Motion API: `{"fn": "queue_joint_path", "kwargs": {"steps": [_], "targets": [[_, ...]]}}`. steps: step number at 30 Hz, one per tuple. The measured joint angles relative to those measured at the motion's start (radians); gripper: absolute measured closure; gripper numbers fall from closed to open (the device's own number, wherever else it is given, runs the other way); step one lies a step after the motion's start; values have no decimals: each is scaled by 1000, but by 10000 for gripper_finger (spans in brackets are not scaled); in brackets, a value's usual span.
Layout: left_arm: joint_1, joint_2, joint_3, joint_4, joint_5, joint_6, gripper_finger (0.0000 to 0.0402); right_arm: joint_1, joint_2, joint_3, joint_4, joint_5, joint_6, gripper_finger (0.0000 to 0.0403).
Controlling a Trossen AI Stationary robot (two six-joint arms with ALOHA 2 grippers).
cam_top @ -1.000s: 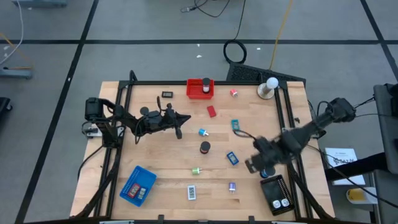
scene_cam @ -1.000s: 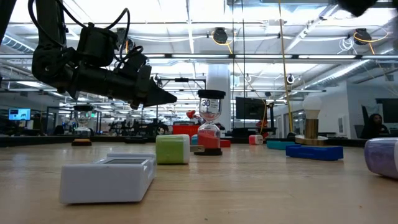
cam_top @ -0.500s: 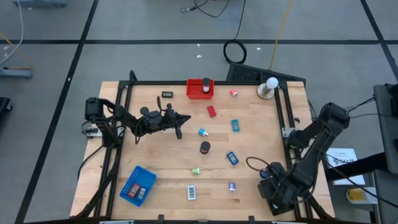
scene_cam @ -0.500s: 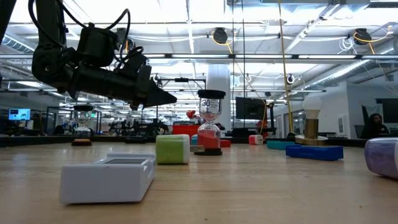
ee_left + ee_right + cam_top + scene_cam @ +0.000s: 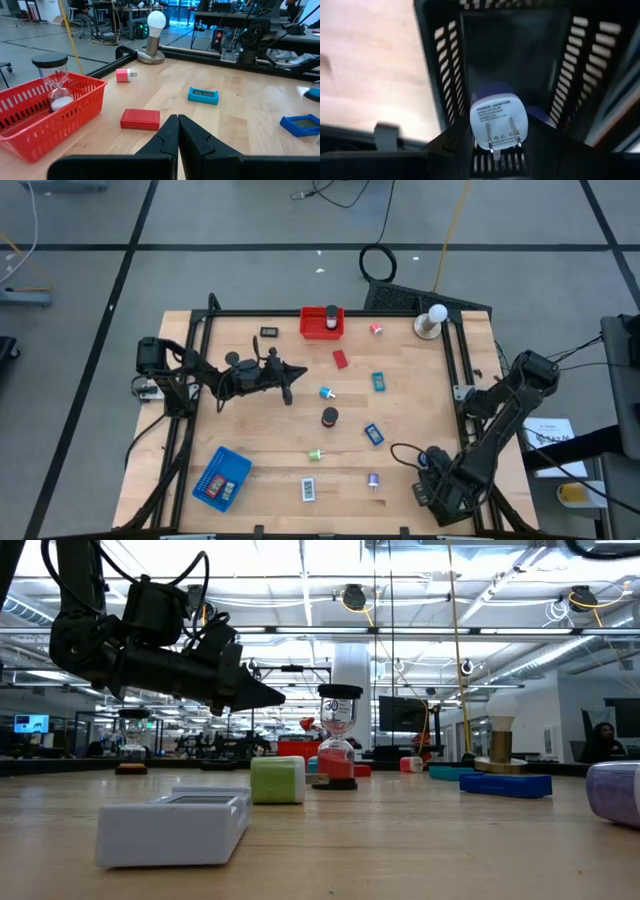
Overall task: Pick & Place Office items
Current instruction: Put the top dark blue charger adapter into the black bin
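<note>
My right gripper (image 5: 440,492) hangs over the black tray (image 5: 445,65) at the table's near right corner, part open above a white and blue power adapter (image 5: 498,120). Loose office items lie mid-table: a red block (image 5: 340,359), a teal block (image 5: 379,382), a blue block (image 5: 374,434), a black cylinder (image 5: 329,417), a green bit (image 5: 316,454), a purple bit (image 5: 374,479) and a white-labelled rectangle (image 5: 309,489). My left gripper (image 5: 290,375) hovers shut and level above the table's left half, touching nothing. My right gripper holds nothing between its two fingers. The fingers point steeply down from above. The adapter's white labelled face with the two prongs (image 5: 502,142) faces the wrist camera. It lies in the black tray.
A red tray (image 5: 322,322) holding an hourglass stands at the far edge, and a blue tray (image 5: 222,478) at the near left. A white ball on a round stand (image 5: 432,320) sits at the far right. Black frame rails (image 5: 455,370) run along both sides of the table.
My right gripper has swung toward the table's near edge and sunk, tipping further downward, and moved empty from beside the blue block to above the black tray. It has stayed part open and empty. The arm now covers the tray in the high view.
</note>
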Motion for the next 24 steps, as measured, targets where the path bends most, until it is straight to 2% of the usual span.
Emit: {"fn": "queue_joint_path", "kwargs": {"steps": [7,12,24], "targets": [[0,0,0,0,0,0,396,0,0,-68,90,0,-3,270],[0,0,0,0,0,0,396,2,0,-83,131,-50,-3,270],[0,0,0,0,-1,0,396,5,-4,-108,178,-41,9,264]]}}
